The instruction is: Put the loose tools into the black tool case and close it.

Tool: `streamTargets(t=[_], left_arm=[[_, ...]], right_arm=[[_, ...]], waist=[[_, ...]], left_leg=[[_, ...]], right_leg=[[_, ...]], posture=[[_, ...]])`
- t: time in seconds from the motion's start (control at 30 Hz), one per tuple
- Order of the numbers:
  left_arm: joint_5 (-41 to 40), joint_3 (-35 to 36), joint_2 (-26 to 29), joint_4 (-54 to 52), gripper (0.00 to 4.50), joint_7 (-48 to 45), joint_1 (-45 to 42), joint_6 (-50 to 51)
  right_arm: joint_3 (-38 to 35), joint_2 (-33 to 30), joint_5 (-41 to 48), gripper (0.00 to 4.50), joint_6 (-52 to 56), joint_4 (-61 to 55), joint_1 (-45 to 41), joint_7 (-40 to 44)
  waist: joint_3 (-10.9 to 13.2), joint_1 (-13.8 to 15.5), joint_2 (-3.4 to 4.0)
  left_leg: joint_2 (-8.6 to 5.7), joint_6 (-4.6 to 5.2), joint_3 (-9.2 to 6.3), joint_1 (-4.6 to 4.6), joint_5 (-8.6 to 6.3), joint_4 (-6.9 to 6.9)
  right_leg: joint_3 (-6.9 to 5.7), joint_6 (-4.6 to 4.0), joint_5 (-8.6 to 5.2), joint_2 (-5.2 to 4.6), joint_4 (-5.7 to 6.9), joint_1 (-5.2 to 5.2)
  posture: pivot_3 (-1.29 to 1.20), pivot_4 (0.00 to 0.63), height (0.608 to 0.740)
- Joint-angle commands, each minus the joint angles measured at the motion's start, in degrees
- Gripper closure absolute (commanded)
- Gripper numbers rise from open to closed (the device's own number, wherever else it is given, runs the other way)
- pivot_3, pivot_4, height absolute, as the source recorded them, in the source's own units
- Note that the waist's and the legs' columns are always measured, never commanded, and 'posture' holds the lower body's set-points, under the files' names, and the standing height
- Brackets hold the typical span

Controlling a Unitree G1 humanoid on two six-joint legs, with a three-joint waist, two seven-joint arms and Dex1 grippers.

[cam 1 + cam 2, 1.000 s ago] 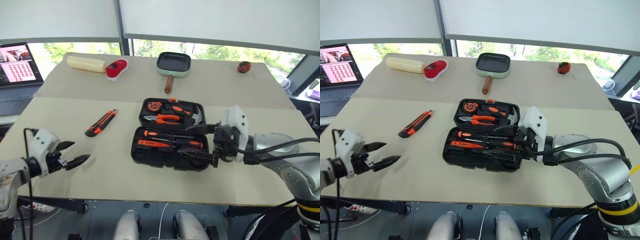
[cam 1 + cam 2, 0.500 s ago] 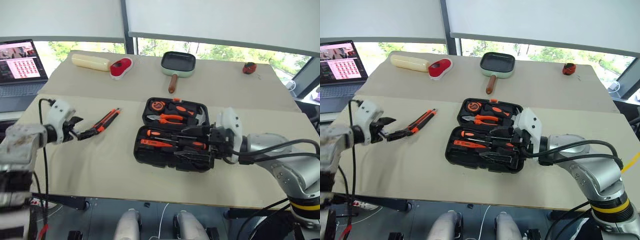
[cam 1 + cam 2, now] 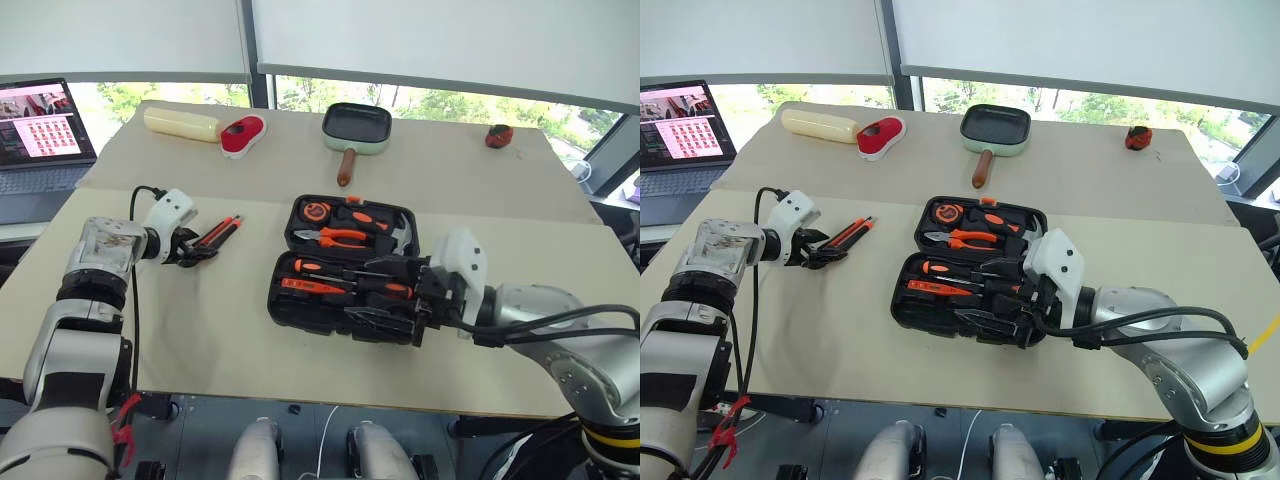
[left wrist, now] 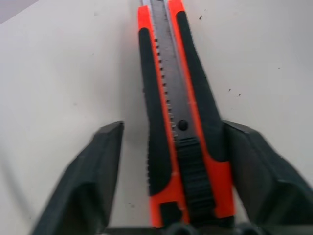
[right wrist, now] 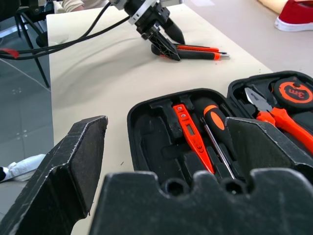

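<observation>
The black tool case [image 3: 273, 296] lies open at the table's middle, with a screwdriver [image 5: 215, 122], an orange tester pen [image 5: 193, 137], pliers and a tape measure in its slots. An orange-and-black utility knife [image 3: 224, 229] lies on the table left of the case. My left gripper [image 3: 197, 251] is down at the knife's near end, open, with the knife [image 4: 171, 98] between its fingers; one finger [image 4: 254, 166] sits against the knife's side and the other stands a little off it. My right gripper [image 3: 358, 290] hangs open over the case's near right part, holding nothing.
At the far edge sit a green pan with a wooden handle [image 3: 356, 127], a red-and-white shoe, a cream cylinder [image 3: 180, 123] and a small red object [image 3: 498, 136]. A laptop [image 3: 40, 125] stands at the far left.
My left gripper has moved forward and right from the table's near left edge to the knife's near end, and its fingers have narrowed around the knife. The right gripper has stayed put.
</observation>
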Motion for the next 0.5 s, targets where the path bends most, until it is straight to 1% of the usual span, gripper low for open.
streamTargets(t=[0.03,0.1,0.13,0.17,0.23,0.27,0.37,0.43,0.5], left_arm=[[-3.35,3.46,0.75,-2.70,2.77,-4.26,0.09,-2.88],[-11.68,7.82,0.39,-12.69,2.78,-12.08,0.30,2.01],[-14.16,8.96,0.31,-16.14,2.78,-14.39,0.50,4.30],[-15.04,8.17,0.63,-21.82,2.78,-16.77,1.82,3.58],[-14.45,5.13,1.07,-30.75,2.78,-20.07,4.32,0.21],[-14.20,4.27,1.21,-33.62,2.78,-20.96,5.19,-0.31],[-12.57,-2.90,2.44,-43.47,2.78,-29.28,9.31,-4.90],[-10.52,-6.34,2.34,-45.23,2.78,-31.49,10.01,-8.71],[-9.30,-8.61,1.62,-45.54,2.78,-32.35,9.70,-10.41]], right_arm=[[-2.45,-0.87,-0.16,0.00,-0.42,-1.52,0.74,-0.19],[-3.43,-1.45,-0.02,0.00,-0.40,-1.72,1.81,0.06],[-3.76,-1.64,0.08,0.00,-0.38,-1.82,2.16,0.14],[-4.65,-2.14,0.53,0.00,-0.24,-2.08,3.09,0.37],[-6.36,-3.24,1.17,0.00,-0.12,-2.61,5.21,1.10],[-6.91,-3.62,1.34,0.00,-0.14,-2.78,5.94,1.37],[-10.12,-6.74,0.14,0.00,-0.86,-3.71,12.33,4.00],[-11.89,-7.00,0.80,0.00,-0.95,-4.22,14.81,3.91],[-12.81,-6.63,1.36,0.00,-0.89,-4.78,16.04,3.29]], waist=[[0.00,-0.02,0.00],[0.03,-0.04,-0.04],[0.06,-0.11,-0.09],[0.10,0.03,-0.14],[0.10,0.31,-0.14],[0.10,0.40,-0.13],[0.01,0.48,0.03],[0.00,0.48,0.06],[0.01,0.38,0.06]], left_leg=[[0.01,0.00,0.00,0.00,0.00,0.00],[0.01,0.00,-0.01,-0.06,0.00,0.00],[0.01,0.00,-0.03,-0.19,0.00,0.01],[0.04,-0.01,-0.06,-0.30,0.01,0.03],[0.06,0.00,-0.26,-0.55,0.00,0.26],[0.00,0.02,-0.27,-0.56,-0.02,0.26],[-0.05,0.05,-0.25,-0.51,-0.03,0.28],[-0.06,0.06,-0.23,-0.39,-0.04,0.28],[-0.01,0.04,-0.29,-0.38,-0.02,0.35]], right_leg=[[0.00,0.00,0.00,0.00,0.01,-0.01],[0.00,0.00,0.00,0.01,0.01,-0.06],[-0.01,0.00,0.00,0.01,-0.01,-0.15],[-0.03,0.00,0.00,0.01,0.00,-0.21],[-0.26,0.00,0.00,-0.01,-0.04,-0.23],[-0.26,0.03,0.00,-0.07,-0.07,-0.19],[-0.23,0.08,0.01,-0.11,-0.14,-0.08],[-0.22,0.09,0.00,-0.10,-0.13,0.00],[-0.22,0.07,0.01,-0.01,-0.05,0.00]], posture=[[0.00,0.150,0.740],[0.00,0.150,0.740],[0.00,0.150,0.740],[0.00,0.150,0.740],[0.00,0.150,0.740],[0.00,0.150,0.740],[0.00,0.150,0.740],[0.00,0.150,0.740],[0.00,0.150,0.740]])
